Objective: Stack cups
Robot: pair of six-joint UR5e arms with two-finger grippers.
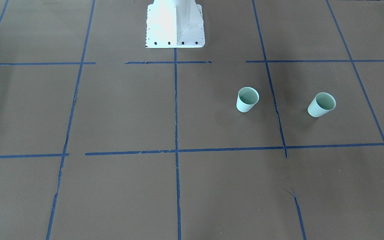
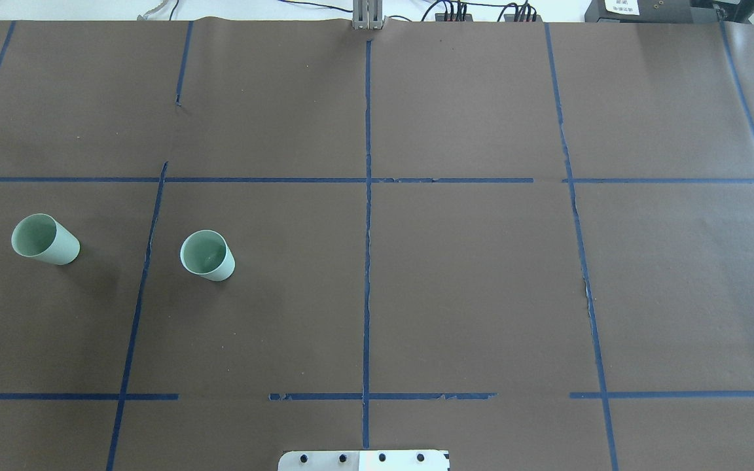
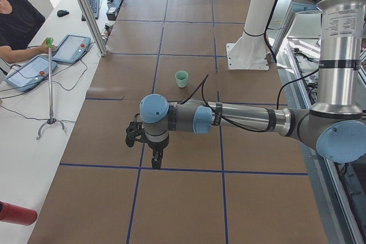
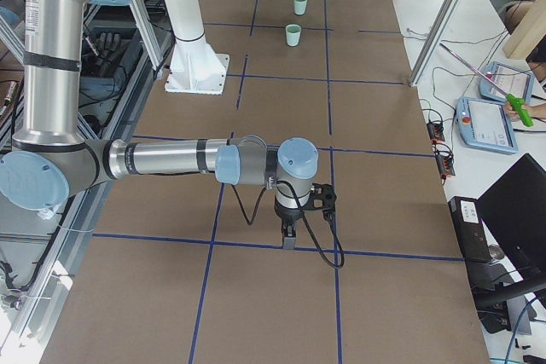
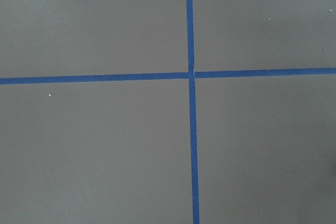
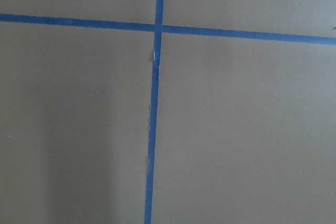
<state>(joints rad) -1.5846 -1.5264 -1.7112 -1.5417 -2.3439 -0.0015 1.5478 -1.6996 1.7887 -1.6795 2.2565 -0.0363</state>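
Two pale mint-green cups stand upright and apart on the brown table, on the robot's left side. The outer cup (image 2: 45, 239) (image 1: 321, 104) (image 4: 299, 4) is hidden behind the left arm in the exterior left view. The inner cup (image 2: 207, 255) (image 1: 247, 99) (image 3: 181, 78) (image 4: 293, 35) stands closer to the table's middle. My left gripper (image 3: 155, 161) shows only in the exterior left view and points down above the table. My right gripper (image 4: 288, 238) shows only in the exterior right view, far from the cups. I cannot tell whether either is open or shut. Both wrist views show only table.
Blue tape lines (image 2: 367, 261) divide the brown table into squares. The robot's white base (image 1: 175, 25) stands at the table's edge. Operators with tablets (image 3: 68, 50) sit along the far side. A red cylinder (image 3: 14, 212) lies on the white side bench.
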